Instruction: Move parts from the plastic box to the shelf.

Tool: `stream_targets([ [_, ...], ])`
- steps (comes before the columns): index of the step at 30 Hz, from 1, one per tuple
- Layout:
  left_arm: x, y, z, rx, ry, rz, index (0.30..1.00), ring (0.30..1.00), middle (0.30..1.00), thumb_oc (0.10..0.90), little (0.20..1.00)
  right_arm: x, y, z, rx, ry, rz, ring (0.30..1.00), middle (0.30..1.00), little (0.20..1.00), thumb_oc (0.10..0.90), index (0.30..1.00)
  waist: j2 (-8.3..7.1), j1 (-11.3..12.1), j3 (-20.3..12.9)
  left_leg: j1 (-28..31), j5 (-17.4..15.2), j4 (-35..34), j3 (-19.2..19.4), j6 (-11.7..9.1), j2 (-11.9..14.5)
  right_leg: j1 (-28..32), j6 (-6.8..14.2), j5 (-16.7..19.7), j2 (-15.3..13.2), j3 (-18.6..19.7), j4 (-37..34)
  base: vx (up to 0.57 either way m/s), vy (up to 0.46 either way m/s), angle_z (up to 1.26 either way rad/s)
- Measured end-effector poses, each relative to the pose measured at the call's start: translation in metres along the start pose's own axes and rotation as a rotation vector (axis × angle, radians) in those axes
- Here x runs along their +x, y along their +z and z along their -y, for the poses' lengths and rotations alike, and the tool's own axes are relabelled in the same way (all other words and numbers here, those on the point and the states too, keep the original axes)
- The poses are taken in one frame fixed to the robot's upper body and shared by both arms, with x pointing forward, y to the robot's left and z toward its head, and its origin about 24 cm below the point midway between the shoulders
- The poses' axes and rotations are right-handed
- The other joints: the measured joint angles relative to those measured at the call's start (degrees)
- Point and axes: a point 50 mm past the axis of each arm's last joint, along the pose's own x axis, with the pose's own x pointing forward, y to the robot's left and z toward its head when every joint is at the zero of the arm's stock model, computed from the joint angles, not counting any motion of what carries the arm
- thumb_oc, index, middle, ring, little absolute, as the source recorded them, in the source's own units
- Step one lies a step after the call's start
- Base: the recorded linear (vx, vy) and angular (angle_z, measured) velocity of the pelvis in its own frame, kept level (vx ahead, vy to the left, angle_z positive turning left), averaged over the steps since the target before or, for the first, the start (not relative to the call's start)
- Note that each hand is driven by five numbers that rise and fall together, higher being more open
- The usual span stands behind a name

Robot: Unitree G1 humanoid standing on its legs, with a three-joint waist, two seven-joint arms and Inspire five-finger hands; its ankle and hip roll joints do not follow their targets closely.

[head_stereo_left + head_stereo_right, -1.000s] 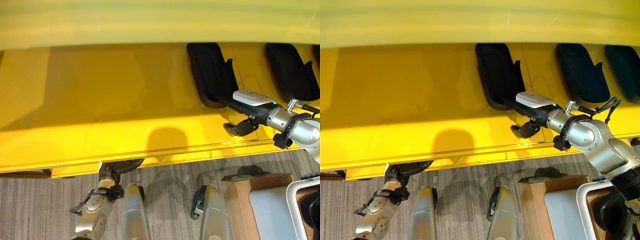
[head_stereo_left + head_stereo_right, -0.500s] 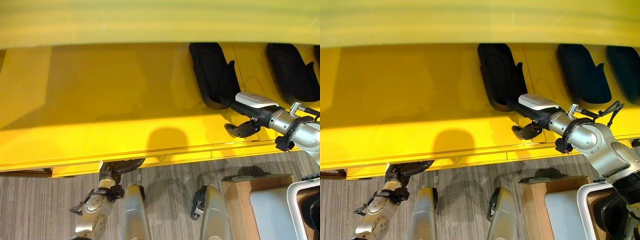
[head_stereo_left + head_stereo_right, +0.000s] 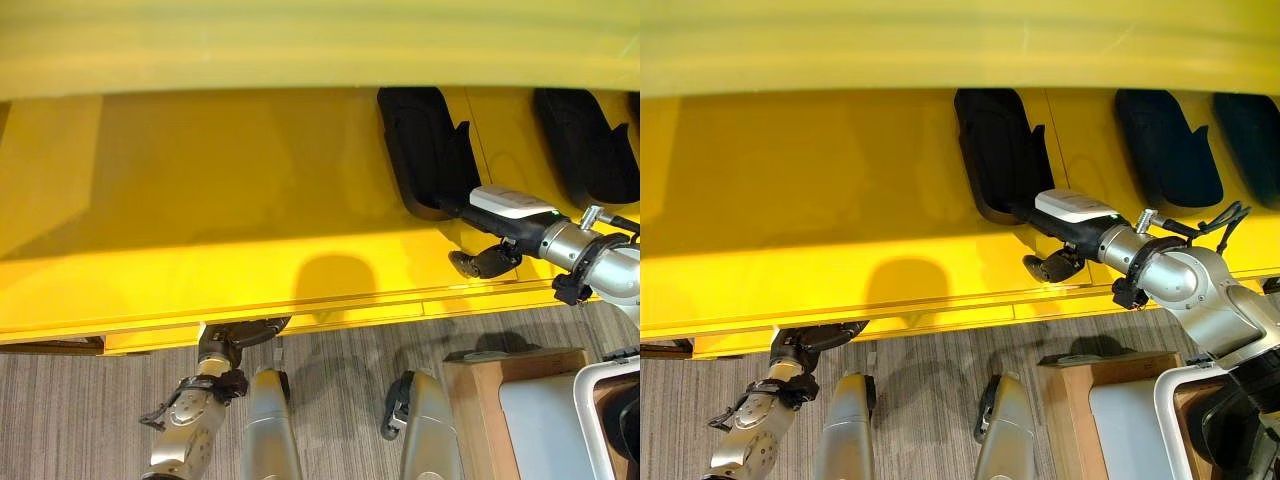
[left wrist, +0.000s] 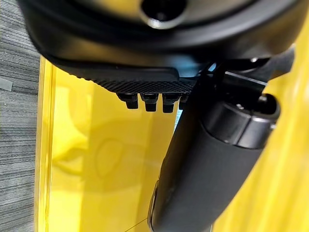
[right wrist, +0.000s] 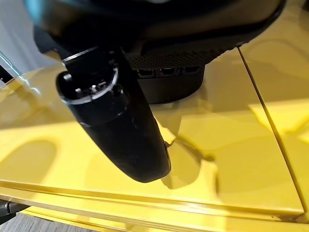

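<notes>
The left hand [image 3: 243, 333] hides under the shelf [image 3: 200, 200] edge (fingers unseen).

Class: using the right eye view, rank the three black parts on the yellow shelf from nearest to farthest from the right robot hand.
1. Leftmost black part, touching the right robot hand.
2. Middle black part, further to the robot's right.
3. Rightmost black part, at the view's right edge.

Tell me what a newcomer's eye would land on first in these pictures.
The bright yellow shelf dominates the head views, with black parts lying in a row toward its back right. The right hand reaches over the shelf at the near end of the leftmost part; it is not gripping that part. The left hand sits low under the shelf's front edge.
</notes>
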Motion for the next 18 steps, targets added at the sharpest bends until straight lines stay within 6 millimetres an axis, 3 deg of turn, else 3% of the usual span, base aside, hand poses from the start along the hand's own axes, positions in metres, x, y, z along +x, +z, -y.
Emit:
stream_targets([
  [18, 0.0002, 0.0005, -0.0003, 0.000, 0.001, 0.002, 1.000, 1.000, 1.000, 0.900, 1.000, -0.0047, 0.0012, -0.0027, 0.010, 0.002, 0.006, 1.000, 1.000, 1.000, 0.900, 1.000, -0.12, -0.1, -0.1, -0.2, 0.0, 0.2, 0.0, 0.0, 0.0, -0.1, 0.0, 0.1, 0.1, 0.0, -0.1, 0.00, 0.000, 0.00],
])
